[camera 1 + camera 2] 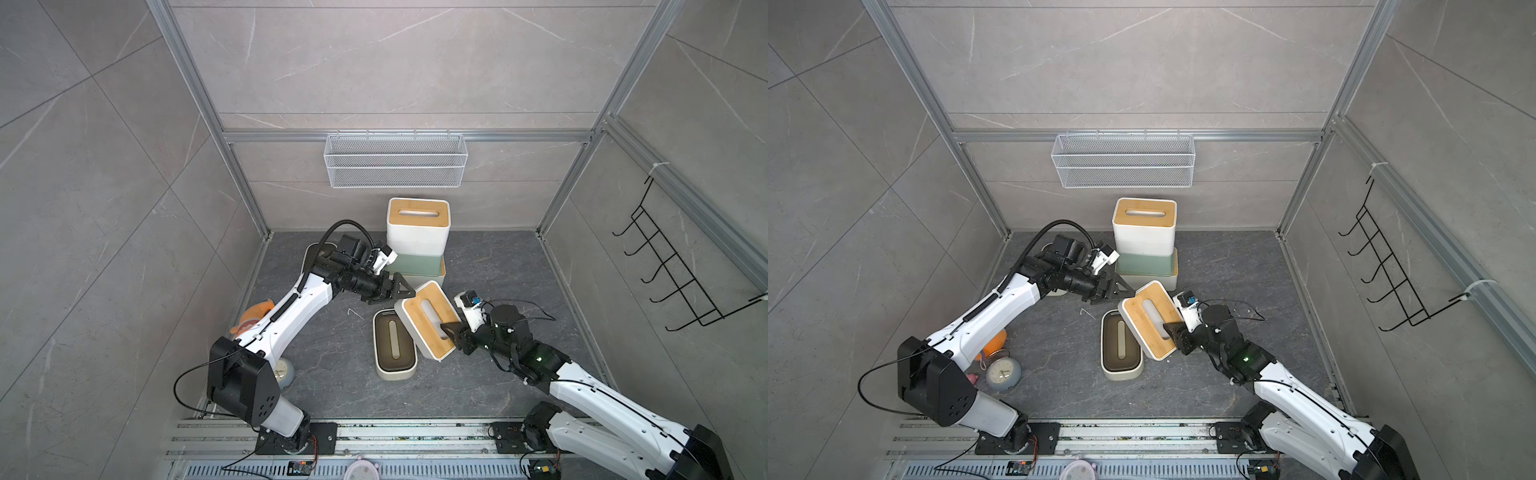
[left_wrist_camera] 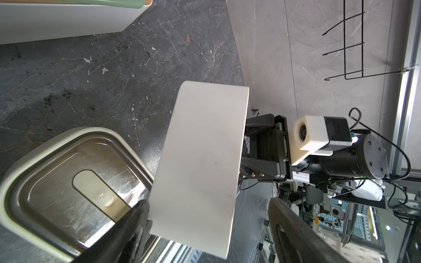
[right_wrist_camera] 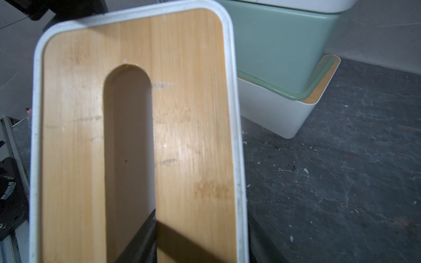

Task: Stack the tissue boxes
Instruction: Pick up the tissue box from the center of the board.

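Right wrist view shows what top views can't quite: right gripper (image 3: 200, 234) pinching the bamboo-lid box (image 3: 189, 113), one jaw down its slot. Left gripper (image 2: 207, 205) is spread wide, straddling that box's far end.

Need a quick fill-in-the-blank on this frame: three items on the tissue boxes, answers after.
1. The right gripper holds the tilted bamboo-lid box with one finger pushed into the lid's ____.
2. The cream box lying on the floor has a ____ lid.
3. In the stack at the back wall, the bottom white box directly carries a ____ box.

Missing words: slot; dark brown; sage green.
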Available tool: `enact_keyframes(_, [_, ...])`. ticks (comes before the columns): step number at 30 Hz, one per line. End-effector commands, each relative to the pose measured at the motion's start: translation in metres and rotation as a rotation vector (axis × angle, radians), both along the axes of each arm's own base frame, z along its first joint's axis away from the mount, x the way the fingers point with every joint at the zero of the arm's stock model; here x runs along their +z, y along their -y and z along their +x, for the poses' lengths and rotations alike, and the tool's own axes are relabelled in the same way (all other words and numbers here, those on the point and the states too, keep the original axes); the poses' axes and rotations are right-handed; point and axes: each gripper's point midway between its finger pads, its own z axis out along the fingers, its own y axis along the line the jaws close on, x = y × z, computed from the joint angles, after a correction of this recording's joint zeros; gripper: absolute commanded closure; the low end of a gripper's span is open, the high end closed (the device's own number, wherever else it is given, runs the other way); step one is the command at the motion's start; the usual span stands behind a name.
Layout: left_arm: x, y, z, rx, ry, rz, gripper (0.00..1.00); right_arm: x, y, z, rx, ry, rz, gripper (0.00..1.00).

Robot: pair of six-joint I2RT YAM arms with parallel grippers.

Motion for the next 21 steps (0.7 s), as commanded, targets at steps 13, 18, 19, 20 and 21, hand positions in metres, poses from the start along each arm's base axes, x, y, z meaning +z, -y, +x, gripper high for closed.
enact_keyframes(13, [0.012,0.022,-0.014,-0.114,-0.050,-0.043,0.28,0.030,-0.005,0.001,0.013,0.096,0.072,0.58])
enact_keyframes(18, [0.013,0.023,-0.015,-0.116,-0.057,-0.046,0.31,0.030,-0.005,0.000,0.015,0.094,0.071,0.58])
enact_keyframes(19, [0.013,0.023,-0.015,-0.115,-0.059,-0.045,0.31,0.030,-0.005,0.000,0.015,0.094,0.070,0.58])
enact_keyframes(20, [0.011,0.023,-0.016,-0.116,-0.064,-0.042,0.31,0.030,-0.005,0.000,0.016,0.094,0.070,0.58])
enact_keyframes(21, [0.011,0.024,-0.017,-0.120,-0.065,-0.042,0.29,0.030,-0.005,0.000,0.016,0.094,0.070,0.58])
